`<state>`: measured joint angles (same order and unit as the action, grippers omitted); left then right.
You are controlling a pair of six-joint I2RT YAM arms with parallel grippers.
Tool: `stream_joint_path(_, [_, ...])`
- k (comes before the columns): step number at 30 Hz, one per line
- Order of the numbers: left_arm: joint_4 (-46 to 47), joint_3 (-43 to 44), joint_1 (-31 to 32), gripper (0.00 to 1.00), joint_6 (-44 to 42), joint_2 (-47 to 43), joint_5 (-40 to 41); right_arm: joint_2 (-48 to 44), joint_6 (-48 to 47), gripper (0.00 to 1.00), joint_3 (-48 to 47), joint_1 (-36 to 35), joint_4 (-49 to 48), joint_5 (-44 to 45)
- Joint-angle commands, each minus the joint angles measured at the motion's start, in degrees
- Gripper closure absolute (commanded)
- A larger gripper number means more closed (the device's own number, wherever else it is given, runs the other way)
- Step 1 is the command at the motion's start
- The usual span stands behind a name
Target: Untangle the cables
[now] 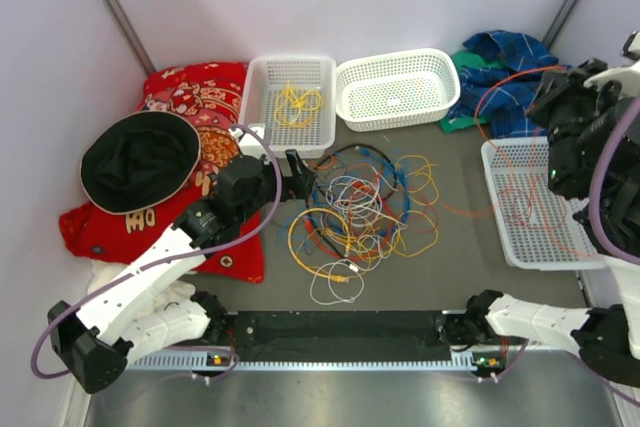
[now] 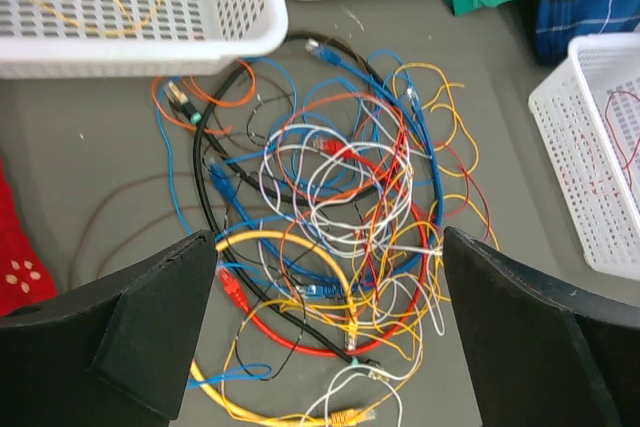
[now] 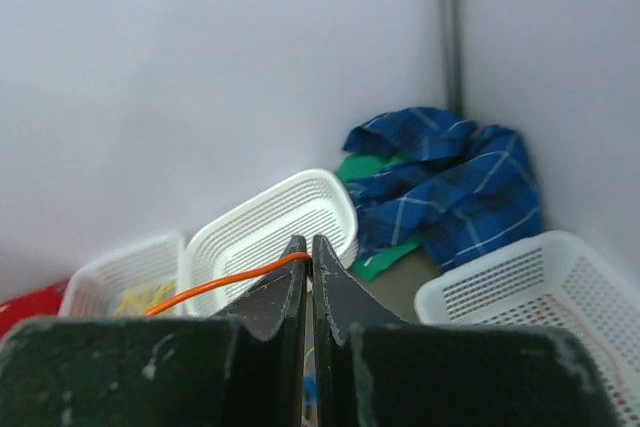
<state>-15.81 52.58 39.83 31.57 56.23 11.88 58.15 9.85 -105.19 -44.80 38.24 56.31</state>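
A tangle of cables (image 1: 365,202) in yellow, orange, blue, white, red and black lies on the grey table; in the left wrist view it (image 2: 340,207) fills the middle. My left gripper (image 1: 300,172) is open and empty at the tangle's left edge, and its fingers (image 2: 150,317) hover well above the table. My right gripper (image 1: 545,97) is raised high at the right. It is shut on a thin orange cable (image 3: 220,282) that arcs (image 1: 495,87) down toward the tangle. A yellow cable (image 1: 297,102) lies in the back left basket (image 1: 255,97). A thin red cable (image 1: 515,202) lies in the right basket (image 1: 492,187).
An oval white basket (image 1: 400,119) stands at the back middle. A blue plaid cloth (image 1: 510,72) lies at the back right. A black hat (image 1: 140,159) on red cloth (image 1: 195,92) lies left. A black rail (image 1: 340,327) runs along the front edge.
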Motion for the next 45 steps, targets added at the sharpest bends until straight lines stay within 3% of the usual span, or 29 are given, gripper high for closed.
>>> stream_joint_path(1, [1.8,-2.5,0.0,0.01,3.4,-1.4,-2.2,4.4,-7.4,1.0,-5.9,6.5,-3.1,6.4])
stream_joint_path(5, [2.9,-4.1,0.1,0.01,5.1,-1.4,-4.7,11.4,5.2,1.0,-15.6,19.7,13.6,-7.0])
stream_joint_path(12, [3.0,-6.1,0.0,0.01,5.9,-2.8,-6.8,14.9,11.9,1.0,-12.1,31.9,15.2,-14.9])
stream_joint_path(16, [3.1,-7.3,0.1,0.01,5.9,-3.5,-7.7,15.7,15.0,1.0,-11.0,38.5,16.2,-15.3])
stream_joint_path(32, [5.7,-9.5,0.1,0.01,6.7,-3.0,-11.2,17.4,28.6,1.0,-12.6,53.1,22.4,-13.4])
stream_joint_path(36, [6.0,-10.7,0.0,0.01,7.1,-4.3,-11.3,15.4,24.4,1.0,-13.0,53.6,12.3,-15.0])
stream_joint_path(40, [7.0,-11.3,0.0,0.01,8.3,-4.1,-11.6,19.3,20.3,1.0,-19.3,54.3,13.4,-13.8])
stream_joint_path(45, [8.0,-12.3,0.1,0.01,10.3,-3.7,-14.8,18.0,26.7,1.0,-9.1,60.3,17.3,-17.5])
